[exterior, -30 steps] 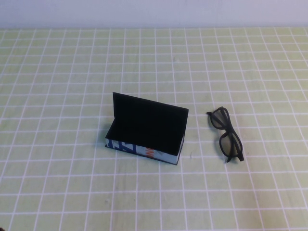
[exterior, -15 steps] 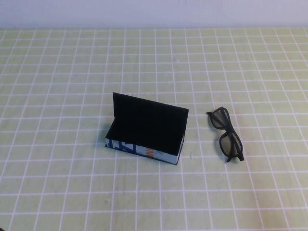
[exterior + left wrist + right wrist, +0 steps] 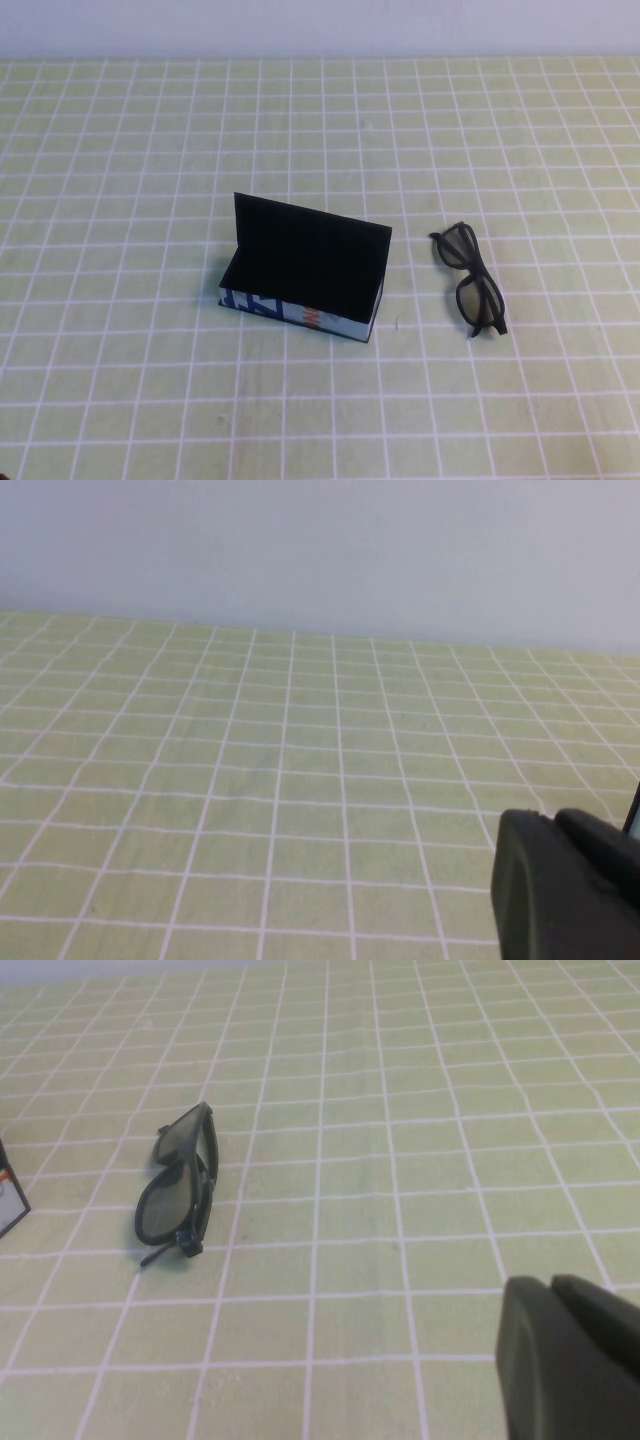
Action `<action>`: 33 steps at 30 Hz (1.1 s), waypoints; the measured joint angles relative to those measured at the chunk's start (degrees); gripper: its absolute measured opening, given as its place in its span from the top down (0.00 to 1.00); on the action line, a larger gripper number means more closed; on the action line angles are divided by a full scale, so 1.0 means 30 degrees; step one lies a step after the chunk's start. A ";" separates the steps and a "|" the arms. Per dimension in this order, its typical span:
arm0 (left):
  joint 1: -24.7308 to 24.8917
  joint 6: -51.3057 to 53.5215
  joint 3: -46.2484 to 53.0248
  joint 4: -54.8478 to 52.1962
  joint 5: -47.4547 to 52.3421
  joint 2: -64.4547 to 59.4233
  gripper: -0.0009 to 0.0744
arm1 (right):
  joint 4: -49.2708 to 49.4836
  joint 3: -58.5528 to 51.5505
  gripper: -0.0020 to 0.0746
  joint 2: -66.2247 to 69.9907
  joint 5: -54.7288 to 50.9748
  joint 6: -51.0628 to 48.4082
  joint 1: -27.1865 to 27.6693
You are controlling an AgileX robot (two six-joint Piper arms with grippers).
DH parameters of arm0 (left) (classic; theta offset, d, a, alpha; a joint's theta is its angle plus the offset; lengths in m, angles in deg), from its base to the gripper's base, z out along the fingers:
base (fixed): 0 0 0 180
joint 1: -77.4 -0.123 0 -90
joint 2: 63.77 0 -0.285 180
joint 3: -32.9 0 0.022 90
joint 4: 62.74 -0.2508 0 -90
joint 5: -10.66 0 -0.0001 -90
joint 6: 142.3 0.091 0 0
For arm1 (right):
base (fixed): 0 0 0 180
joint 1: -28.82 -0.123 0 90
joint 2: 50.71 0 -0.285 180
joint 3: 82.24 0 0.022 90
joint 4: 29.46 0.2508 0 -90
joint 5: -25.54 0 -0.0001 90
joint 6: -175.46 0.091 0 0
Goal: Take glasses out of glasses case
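The glasses (image 3: pixel 472 279) lie folded on the green checked tablecloth (image 3: pixel 120 150), out of the glasses case (image 3: pixel 300 275) and just beside it on the robot's right, with a strip of bare cloth between the two. Seen from the right gripper (image 3: pixel 570 1360), they sit ahead of the claw and off to one side, near but clear of it, with a corner of the case (image 3: pixel 8 1195) to the left of them. The case stands with its hinged lid upright, and its black-lined inside looks empty, so I judge the task done, or all but done.

The right gripper is clenched on nothing and is pulled back low over the near part of the table. The left gripper (image 3: pixel 565 880) shows only as a dark edge in its own wrist view, facing bare cloth and the pale wall (image 3: pixel 320 550); I cannot tell whether it is released or clenched, and only an edge of the case shows ahead of it, at the right of the view.

What could go wrong now is mostly a careless sweep. Should the right arm swing across low, the shut fingers could clip the glasses and skid them on the cloth. A knock to the upright lid could drop it shut or shove the light case into the frames.
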 joint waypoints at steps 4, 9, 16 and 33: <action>0.0000 0.0000 0.0000 0.0000 0.0000 0.0000 0.99 | 0.0000 0.0000 1.00 0.0000 0.0000 0.0000 0.0000; 0.0000 0.0000 0.0000 0.0000 0.0000 0.0000 0.99 | 0.0000 0.0000 1.00 0.0000 0.0000 0.0000 0.0000; 0.0000 0.0000 0.0000 0.0000 0.0000 0.0000 0.99 | 0.0000 0.0000 1.00 0.0000 0.0000 0.0000 0.0000; -0.0030 -1.5462 -0.2807 -1.8660 0.1625 0.0000 0.99 | 0.0000 0.0000 1.00 0.0000 0.0000 0.0000 0.0000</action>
